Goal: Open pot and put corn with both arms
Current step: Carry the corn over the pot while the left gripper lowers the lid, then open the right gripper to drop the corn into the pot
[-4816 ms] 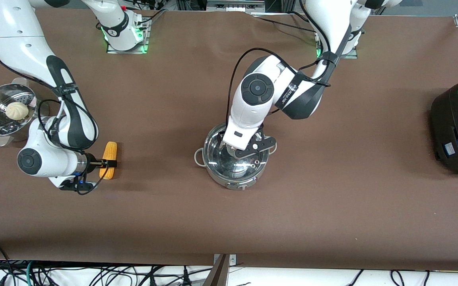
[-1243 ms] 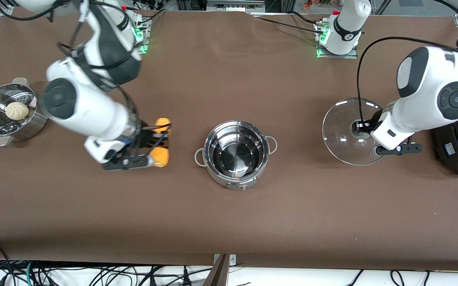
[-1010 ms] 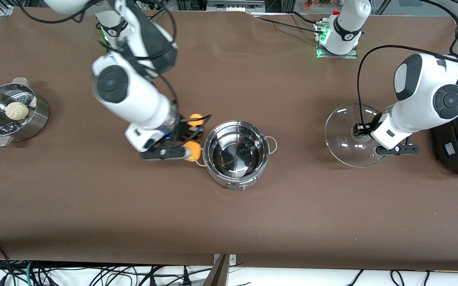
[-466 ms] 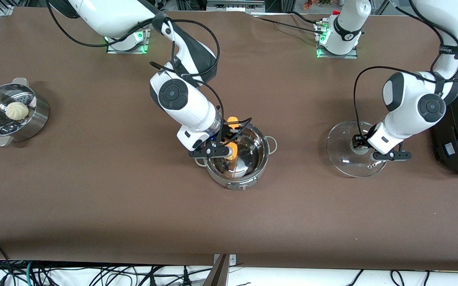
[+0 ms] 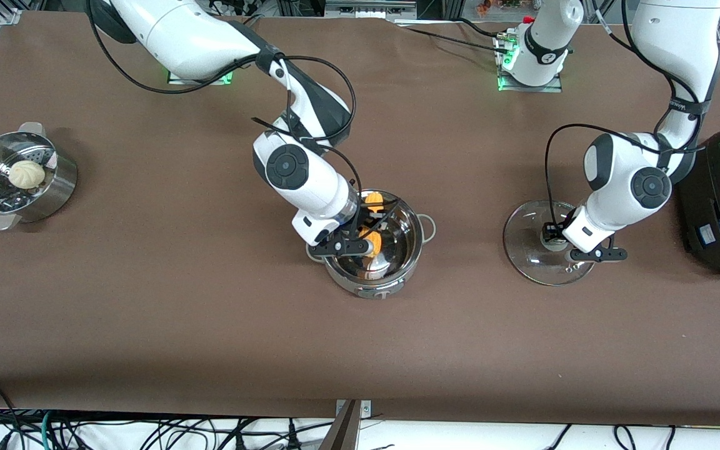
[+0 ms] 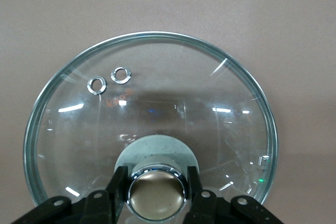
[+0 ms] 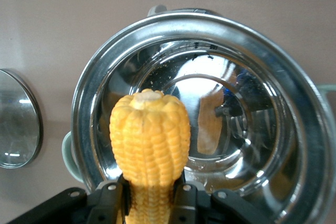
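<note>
The shiny steel pot (image 5: 397,250) stands open at mid-table. My right gripper (image 5: 365,228) is shut on the yellow corn (image 5: 372,236) and holds it over the pot's mouth. In the right wrist view the corn (image 7: 149,145) sits between the fingers above the pot's rim (image 7: 294,103). The glass lid (image 5: 532,262) lies on the table toward the left arm's end. My left gripper (image 5: 554,240) is shut on the lid's round knob (image 6: 156,192). The lid's glass (image 6: 157,93) fills the left wrist view.
A perforated steel steamer bowl (image 5: 60,187) holding a pale bun (image 5: 26,174) stands at the right arm's end. A big black cooker (image 5: 719,200) stands at the left arm's end, close to the left arm's elbow.
My right gripper has carried the corn from the table beside the steamer bowl to over the pot. My left gripper has lifted the lid off the pot and lowered it to the table near the cooker.
</note>
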Robot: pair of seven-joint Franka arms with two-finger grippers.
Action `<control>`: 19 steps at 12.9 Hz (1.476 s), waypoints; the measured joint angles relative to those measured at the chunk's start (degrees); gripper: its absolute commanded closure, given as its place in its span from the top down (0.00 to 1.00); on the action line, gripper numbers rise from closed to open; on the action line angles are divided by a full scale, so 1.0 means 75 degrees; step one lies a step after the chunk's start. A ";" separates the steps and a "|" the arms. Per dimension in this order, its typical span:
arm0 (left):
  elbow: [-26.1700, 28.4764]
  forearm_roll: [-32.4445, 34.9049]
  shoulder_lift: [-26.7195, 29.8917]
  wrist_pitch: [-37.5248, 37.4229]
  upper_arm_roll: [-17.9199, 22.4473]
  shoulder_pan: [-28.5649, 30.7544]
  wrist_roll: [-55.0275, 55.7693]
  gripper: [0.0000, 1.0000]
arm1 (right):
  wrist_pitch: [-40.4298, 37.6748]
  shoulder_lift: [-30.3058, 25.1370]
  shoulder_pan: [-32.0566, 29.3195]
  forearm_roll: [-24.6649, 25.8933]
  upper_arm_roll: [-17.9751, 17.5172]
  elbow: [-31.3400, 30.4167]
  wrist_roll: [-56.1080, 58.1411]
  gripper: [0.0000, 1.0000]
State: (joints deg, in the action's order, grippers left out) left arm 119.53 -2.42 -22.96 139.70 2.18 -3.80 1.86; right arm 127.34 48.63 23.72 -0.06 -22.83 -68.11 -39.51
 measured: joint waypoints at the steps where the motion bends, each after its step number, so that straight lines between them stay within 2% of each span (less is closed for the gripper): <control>1: -0.0022 0.0000 0.0001 0.0000 0.0000 0.0000 0.0001 1.00 | 0.0099 0.0090 0.0030 0.0000 0.0003 0.0000 0.0000 0.30; 2: -0.0060 0.0000 0.0006 0.0000 0.0004 0.0001 0.0001 1.00 | 0.0190 0.0168 0.0054 0.0001 0.0006 0.0000 -0.0001 0.39; 4: -0.0127 0.0000 0.0074 -0.0048 0.0004 0.0002 0.0001 1.00 | 0.0286 0.0300 0.0069 0.0001 0.0021 0.0001 -0.0003 0.76; 5: -0.0157 0.0000 0.0174 -0.0172 0.0008 0.0007 0.0001 1.00 | 0.0334 0.0349 0.0069 0.0001 0.0026 0.0001 -0.0005 1.00; 7: -0.0263 0.0000 0.0642 -0.0777 0.0022 0.0037 0.0001 1.00 | 0.0370 0.0405 0.0072 0.0025 0.0055 0.0001 -0.0007 1.00; 9: -0.0451 0.0000 0.1417 -0.1725 0.0057 0.0075 0.0001 1.00 | 0.0374 0.0402 0.0071 0.0194 0.0067 0.0009 -0.0007 1.00; 10: -0.0686 0.0000 0.1811 -0.2459 0.0083 0.0107 0.0001 1.00 | 0.0368 0.0388 0.0073 0.0277 0.0067 0.0026 -0.0007 1.00; 12: -0.1641 0.0001 0.2386 -0.4304 0.0119 0.0186 0.0001 1.00 | 0.0085 0.0293 0.0073 0.0370 0.0067 0.0181 -0.0002 1.00; 15: -0.3253 0.0001 0.2662 -0.5943 0.0120 0.0350 0.0001 1.00 | -0.1197 -0.0391 -0.0145 0.0664 0.0113 0.0403 0.0118 1.00; 17: -0.3658 0.0001 0.2793 -0.6382 0.0110 0.0363 0.0096 1.00 | -0.2436 -0.1083 -0.0689 0.0670 0.0163 0.0414 0.0702 1.00; 19: -0.3726 0.0001 0.2977 -0.6563 0.0079 0.0363 0.0194 1.00 | -0.3590 -0.1636 -0.1475 0.0631 0.0181 0.0415 0.1346 1.00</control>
State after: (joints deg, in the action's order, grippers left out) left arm 91.58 -2.41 -0.63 90.48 2.77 -1.08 3.32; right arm 100.41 36.36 12.66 4.67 -21.47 -65.00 -29.42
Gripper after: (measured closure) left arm 0.000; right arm 0.000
